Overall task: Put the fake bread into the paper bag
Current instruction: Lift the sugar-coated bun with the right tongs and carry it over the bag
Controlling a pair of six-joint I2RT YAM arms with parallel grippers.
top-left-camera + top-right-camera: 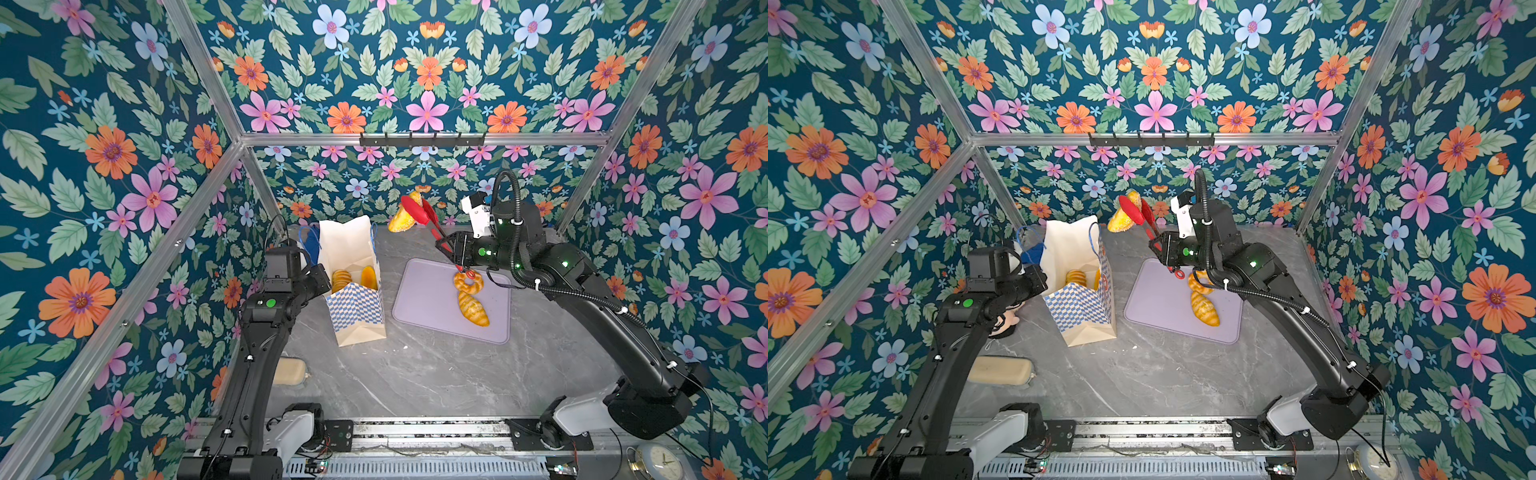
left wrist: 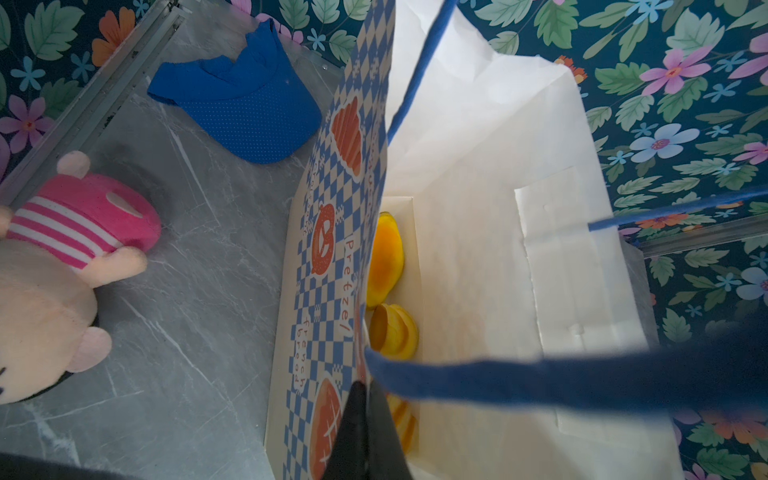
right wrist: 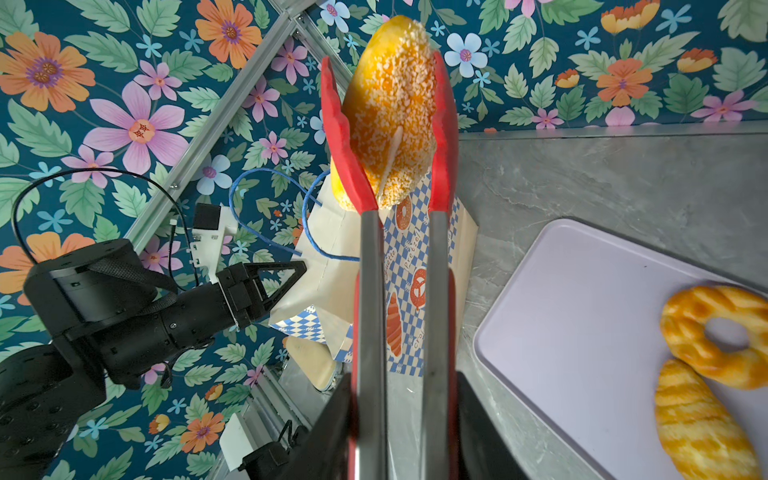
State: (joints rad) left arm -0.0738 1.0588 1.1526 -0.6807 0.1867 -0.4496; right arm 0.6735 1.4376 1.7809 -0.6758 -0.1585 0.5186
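The paper bag [image 1: 357, 309] [image 1: 1086, 309] stands open at the left, with fake bread [image 1: 341, 279] [image 2: 386, 257] lying inside. My left gripper [image 2: 368, 384] [image 1: 322, 276] is shut on the bag's checkered rim [image 2: 332, 249]. Above the table's far edge, my right gripper [image 3: 403, 384] [image 1: 452, 248] is shut on red tongs [image 3: 370, 291] [image 1: 424, 216]. The tongs pinch a crumb-coated bun [image 3: 395, 108] [image 1: 400, 222] [image 1: 1120, 221] to the right of the bag's mouth. A ring doughnut [image 1: 459, 284] [image 3: 685, 332] and a long roll [image 1: 473, 309] [image 3: 698, 424] lie on the lilac tray [image 1: 424, 299].
A pink-striped plush doll [image 2: 79, 216] and a blue cloth [image 2: 249, 108] lie left of the bag by the wall. A beige block [image 1: 291, 370] sits near the left arm's base. A clock [image 1: 658, 461] is at the front right corner.
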